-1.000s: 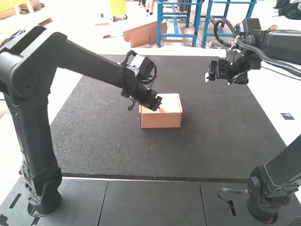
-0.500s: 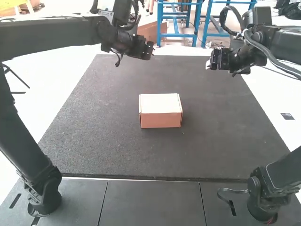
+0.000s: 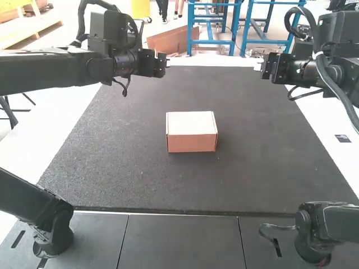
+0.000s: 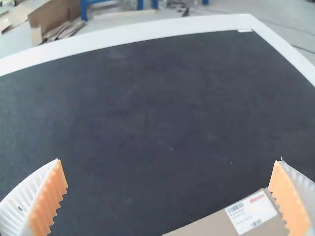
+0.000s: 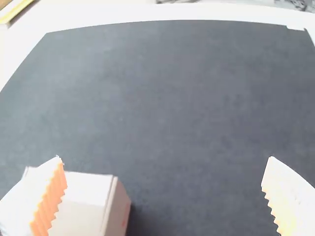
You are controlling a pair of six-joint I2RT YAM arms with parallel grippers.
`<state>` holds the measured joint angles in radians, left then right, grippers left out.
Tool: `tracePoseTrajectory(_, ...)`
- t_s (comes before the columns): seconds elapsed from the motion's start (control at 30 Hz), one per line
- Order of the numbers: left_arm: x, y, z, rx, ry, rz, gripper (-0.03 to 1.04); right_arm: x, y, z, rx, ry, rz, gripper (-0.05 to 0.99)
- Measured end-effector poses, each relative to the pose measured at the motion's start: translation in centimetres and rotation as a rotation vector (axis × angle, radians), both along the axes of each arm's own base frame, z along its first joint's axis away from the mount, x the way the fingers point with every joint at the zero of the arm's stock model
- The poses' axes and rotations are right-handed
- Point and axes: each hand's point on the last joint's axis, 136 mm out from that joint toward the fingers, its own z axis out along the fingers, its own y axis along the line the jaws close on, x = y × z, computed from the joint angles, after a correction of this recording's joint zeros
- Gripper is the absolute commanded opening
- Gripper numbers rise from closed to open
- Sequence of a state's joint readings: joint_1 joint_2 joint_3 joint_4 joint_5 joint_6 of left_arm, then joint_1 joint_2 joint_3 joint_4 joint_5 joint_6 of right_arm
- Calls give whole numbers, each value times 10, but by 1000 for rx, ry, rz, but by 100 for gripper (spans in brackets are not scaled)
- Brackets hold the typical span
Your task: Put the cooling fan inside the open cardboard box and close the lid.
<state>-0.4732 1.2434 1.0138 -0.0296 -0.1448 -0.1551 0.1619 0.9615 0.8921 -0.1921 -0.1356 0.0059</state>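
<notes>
**Both grippers empty and high, box lid down**

The left gripper [image 3: 161,63] hangs above the far left part of the table with its white ribbed, orange-padded fingers [image 4: 49,194] spread wide and nothing between them. The right gripper [image 3: 266,66] hangs above the far right part, likewise spread and empty. Both are well apart from the small light-brown cardboard box [image 3: 191,130], which sits alone near the middle of the black textured mat [image 3: 112,162].

The box is a squat rectangular carton, and its lid lies flat and flush with the walls, with no flap standing up. A white label [image 4: 244,215] sits on one corner of the top (I leave its print unread). The faces look clean and undented.

With the lid down, the closing step looks done, and I judge the task to be at or very near its end. Whether the cooling fan is inside cannot be told from a shut carton. At most, the next move calls for a light press on the front edge if the lid is not fully tucked. Otherwise the arms need only keep clear.
</notes>
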Motion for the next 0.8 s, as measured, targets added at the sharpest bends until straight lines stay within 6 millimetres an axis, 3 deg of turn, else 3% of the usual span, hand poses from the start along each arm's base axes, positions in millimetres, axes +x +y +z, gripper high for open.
tracePoseTrajectory(0.1,-15,10,8,-25,-56,12,97,-12,-2,12,12,-74,0,91)
tracePoseTrajectory(0.53,-77,55,-3,-98,-224,80,97,-72,-23,38,22,-351,-60,90)
tracePoseTrajectory(0.8,-103,78,-11,-87,-316,126,97,-90,-37,43,11,-442,-121,91)
